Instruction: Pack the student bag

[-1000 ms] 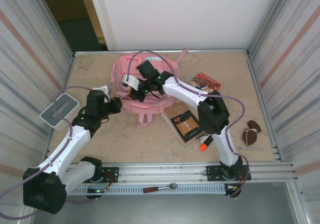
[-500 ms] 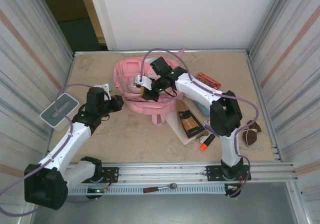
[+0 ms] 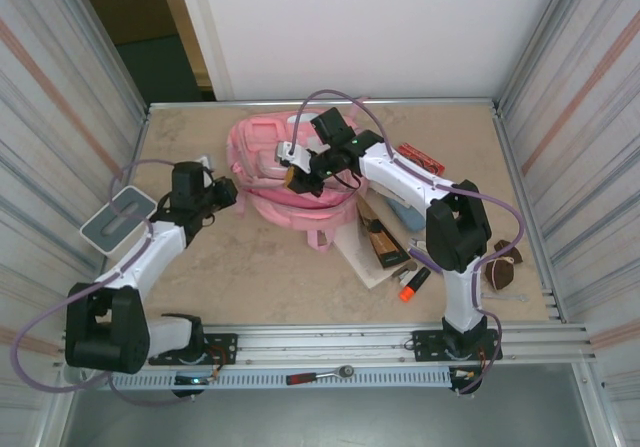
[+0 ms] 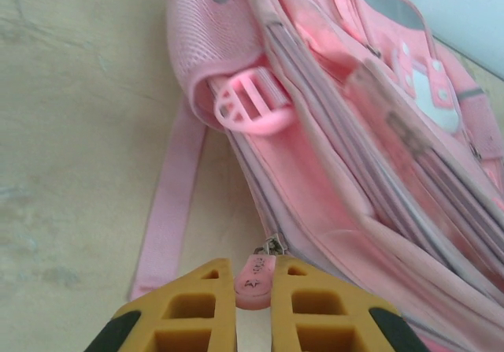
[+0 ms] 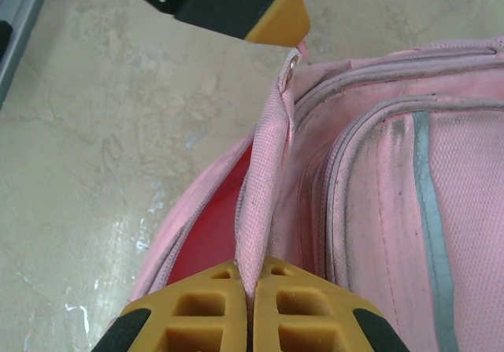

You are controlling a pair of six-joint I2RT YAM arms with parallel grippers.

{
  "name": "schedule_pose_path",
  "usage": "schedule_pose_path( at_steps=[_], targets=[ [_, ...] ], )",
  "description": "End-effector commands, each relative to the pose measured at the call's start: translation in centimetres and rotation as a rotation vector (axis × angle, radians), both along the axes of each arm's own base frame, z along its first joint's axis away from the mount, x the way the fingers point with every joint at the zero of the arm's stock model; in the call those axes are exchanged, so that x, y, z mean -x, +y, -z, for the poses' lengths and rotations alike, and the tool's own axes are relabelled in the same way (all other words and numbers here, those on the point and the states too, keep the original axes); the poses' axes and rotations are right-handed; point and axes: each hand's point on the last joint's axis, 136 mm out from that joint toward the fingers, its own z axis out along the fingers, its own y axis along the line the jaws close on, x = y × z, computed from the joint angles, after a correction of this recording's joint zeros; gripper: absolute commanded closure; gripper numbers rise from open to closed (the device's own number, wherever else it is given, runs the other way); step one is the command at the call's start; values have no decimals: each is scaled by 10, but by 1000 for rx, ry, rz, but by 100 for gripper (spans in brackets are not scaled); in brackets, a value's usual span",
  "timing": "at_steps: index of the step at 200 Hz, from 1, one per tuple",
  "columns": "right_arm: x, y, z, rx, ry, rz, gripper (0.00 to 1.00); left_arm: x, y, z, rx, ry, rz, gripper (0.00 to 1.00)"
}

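**ZIP OPENING: TWO-ARM HOLD ON THE BAG**

The student bag (image 3: 265,167), a large pink fabric backpack with front pockets, is lying flat on the beige table (image 3: 250,267), across the far middle, directly ahead of both end effectors.

The left end effector (image 4: 253,267) is clenching the small pink star-stamped zip pull (image 4: 253,283) between its yellow pads. The bag body is extending away from it, up and to the right in the left wrist view.

The right end effector (image 5: 250,277) is clenching the pink fabric lip of the main opening (image 5: 264,187). Red lining (image 5: 209,250) is showing in the gap to the left of that lip.

Governing relation: the zip track is running along the line between the two end effectors. The left tip is sitting just beyond the far end of the lip in the right wrist view. The left arm is nearer the slider.

Pose: the left arm is reaching low, wrist pointing at the bag's left edge. The right arm is arching over the bag from the right.

Judgement: widening the opening calls for drawing the slider away from the right end effector.
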Motion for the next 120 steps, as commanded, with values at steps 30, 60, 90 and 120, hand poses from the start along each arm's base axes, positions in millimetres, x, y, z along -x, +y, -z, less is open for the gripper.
schedule_pose_path(
  at_steps=[30, 60, 90, 120],
  targets=[
    [-11, -5, -53, -144, -34, 5, 100, -38, 56, 4, -54, -30, -180, 100],
    [-9, 1, -58, -183, -20, -15, 100, -59, 78, 22, -43, -14, -252, 100],
    [-13, 10, -63, -214, 0, 0, 100, -80, 86, 33, 3, -9, -282, 100],
    [-40, 22, -59, -188, -20, 149, 100, -72, 86, 18, 47, -31, -272, 80]
  ],
)
